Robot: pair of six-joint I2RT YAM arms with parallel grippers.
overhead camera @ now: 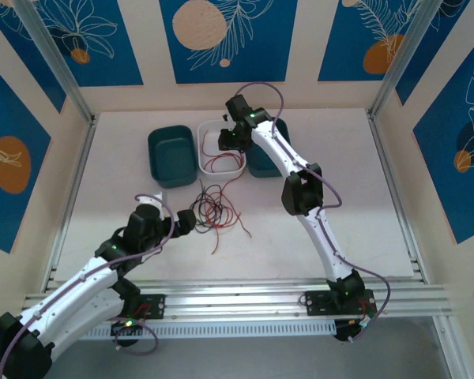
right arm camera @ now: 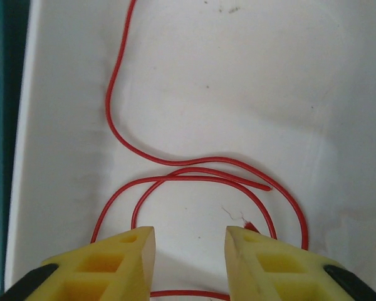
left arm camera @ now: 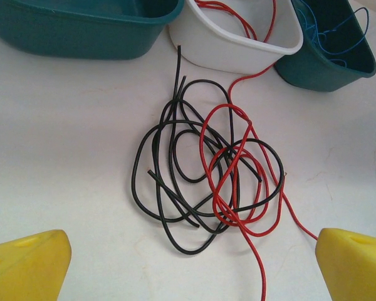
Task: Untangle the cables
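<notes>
The left gripper is seen open, its yellow fingers spread wide with nothing between them. It is pointed low across the table at the tangle of black and red cables, which lies just ahead on the bare surface. The left arm is bent low and angled inward from the near left corner.

The right gripper is likewise parted and empty. It is aimed down into the white bin, where a red cable is looped on the floor. One red strand is led over the bin's rim to the tangle. The right arm is stretched far forward with its elbow raised.

The white bin is flanked by a left teal bin and a right teal bin. A blue cable is coiled in the right one.

The pale table is enclosed by cream walls set with blue panels on which white leaves and orange discs are drawn. Aluminium rails are laid along the near edge.
</notes>
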